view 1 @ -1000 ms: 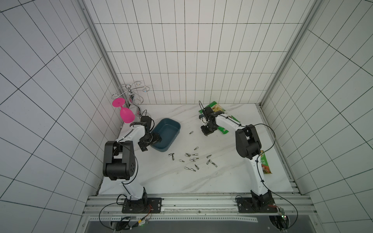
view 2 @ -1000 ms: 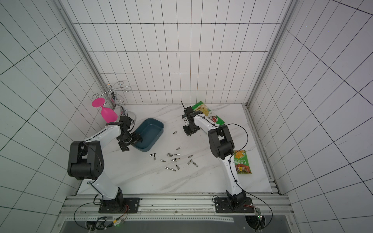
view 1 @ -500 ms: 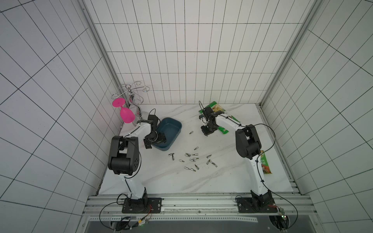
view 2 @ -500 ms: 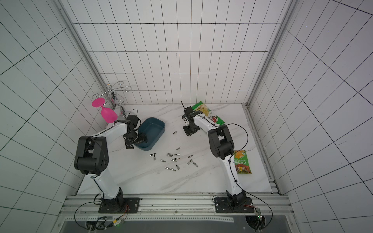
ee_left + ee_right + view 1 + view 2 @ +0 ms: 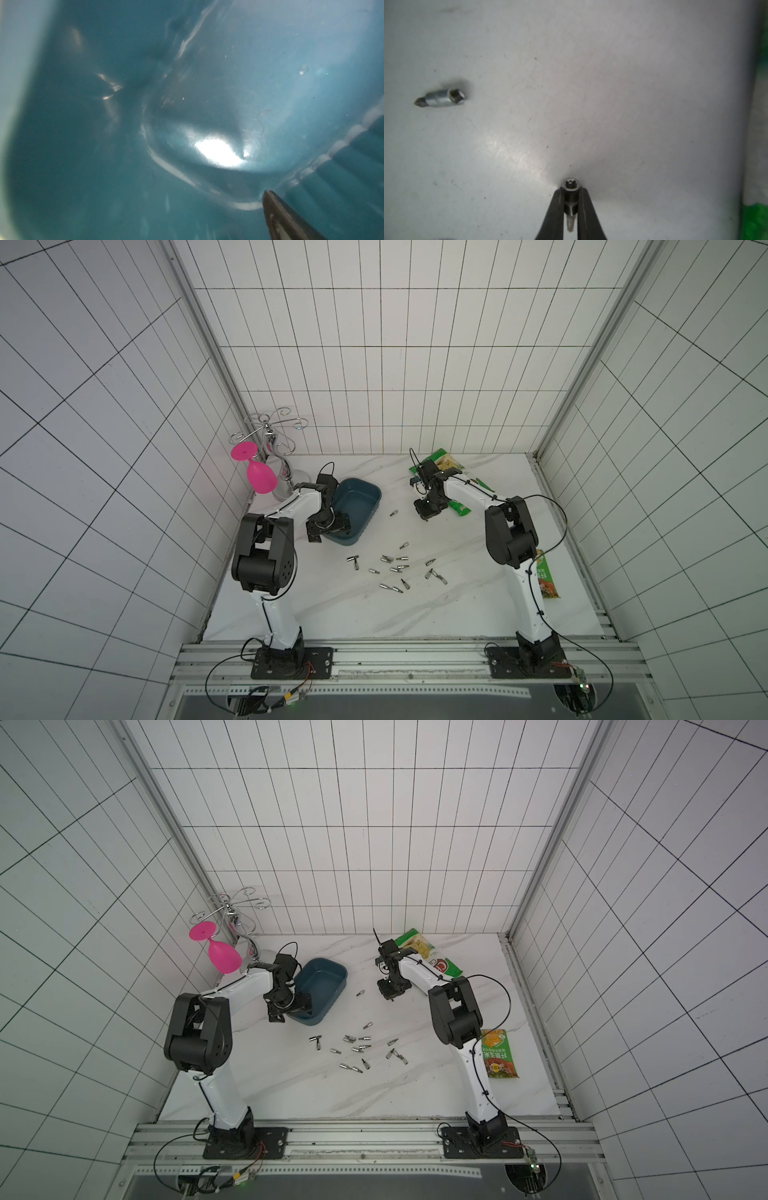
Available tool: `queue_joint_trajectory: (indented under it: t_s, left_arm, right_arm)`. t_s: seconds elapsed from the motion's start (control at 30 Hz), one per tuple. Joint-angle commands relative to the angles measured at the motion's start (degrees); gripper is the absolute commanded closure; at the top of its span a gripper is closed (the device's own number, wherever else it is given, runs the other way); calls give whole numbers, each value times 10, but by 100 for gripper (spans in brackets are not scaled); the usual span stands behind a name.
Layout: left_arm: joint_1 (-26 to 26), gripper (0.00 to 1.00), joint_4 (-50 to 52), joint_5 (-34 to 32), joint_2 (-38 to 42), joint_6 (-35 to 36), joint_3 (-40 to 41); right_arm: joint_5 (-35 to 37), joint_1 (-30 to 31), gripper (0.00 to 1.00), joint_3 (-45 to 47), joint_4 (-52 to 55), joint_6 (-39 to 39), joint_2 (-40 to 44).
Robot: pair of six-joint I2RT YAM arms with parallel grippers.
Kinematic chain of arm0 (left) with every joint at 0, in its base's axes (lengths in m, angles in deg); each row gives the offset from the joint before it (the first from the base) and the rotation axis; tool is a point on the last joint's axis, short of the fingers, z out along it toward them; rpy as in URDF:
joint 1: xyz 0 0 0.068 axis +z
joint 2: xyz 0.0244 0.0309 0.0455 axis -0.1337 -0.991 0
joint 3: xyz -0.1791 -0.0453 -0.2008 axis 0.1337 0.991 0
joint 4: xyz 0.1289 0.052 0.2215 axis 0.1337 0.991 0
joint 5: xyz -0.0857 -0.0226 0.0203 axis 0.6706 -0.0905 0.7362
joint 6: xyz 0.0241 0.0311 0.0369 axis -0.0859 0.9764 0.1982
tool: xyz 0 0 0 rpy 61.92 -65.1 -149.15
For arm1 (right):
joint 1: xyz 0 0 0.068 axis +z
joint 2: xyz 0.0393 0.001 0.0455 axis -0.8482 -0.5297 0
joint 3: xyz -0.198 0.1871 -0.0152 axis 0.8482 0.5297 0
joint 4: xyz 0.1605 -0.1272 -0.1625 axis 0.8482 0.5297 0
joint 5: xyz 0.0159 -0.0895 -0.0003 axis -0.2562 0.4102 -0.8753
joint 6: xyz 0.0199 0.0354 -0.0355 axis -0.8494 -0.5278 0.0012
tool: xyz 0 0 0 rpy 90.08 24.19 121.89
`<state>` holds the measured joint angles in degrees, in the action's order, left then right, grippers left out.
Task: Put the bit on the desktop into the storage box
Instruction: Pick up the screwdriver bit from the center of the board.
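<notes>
Left gripper has swung right over the last second: it was already astride the left rim of the storage box, and the box has moved right along with it. Jaws spread wide. Left wrist view is all teal box floor with one fingertip in shot; can't tell if it touches the plastic. Box sits far left on the desktop.

Right arm hasn't moved. Right gripper is clamped on the held bit, round end facing up and outward, pointed end back toward the wrist. Can't tell whether it touches the surface. In both top views that gripper is at far centre, just left of the green chips bag.

One loose bit lies between it and the box, apart from both. Remaining bits are scattered mid-desktop, on the near side of the box. Second snack packet lies at the right edge, beside the right arm. Pink glass hangs on the rack, far left corner.
</notes>
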<state>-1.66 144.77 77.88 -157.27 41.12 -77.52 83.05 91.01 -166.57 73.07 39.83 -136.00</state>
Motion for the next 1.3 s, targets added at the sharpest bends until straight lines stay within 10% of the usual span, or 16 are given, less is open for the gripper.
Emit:
queue_joint_trajectory:
  t_s: [0.0, 0.57, 1.27]
  left_arm:
    - [-21, 7, 2, 6, -5, -2, -12]
    - [-74, 7, -2, 2, 14, -36, 4]
    - [-20, 2, 50, -20, 269, -78, 80]
  right_arm:
    - [1, 0, 100, -19, 32, -4, 21]
    - [2, 1, 100, -97, 71, -9, 68]
    - [-42, 96, 100, -303, 122, -15, 7]
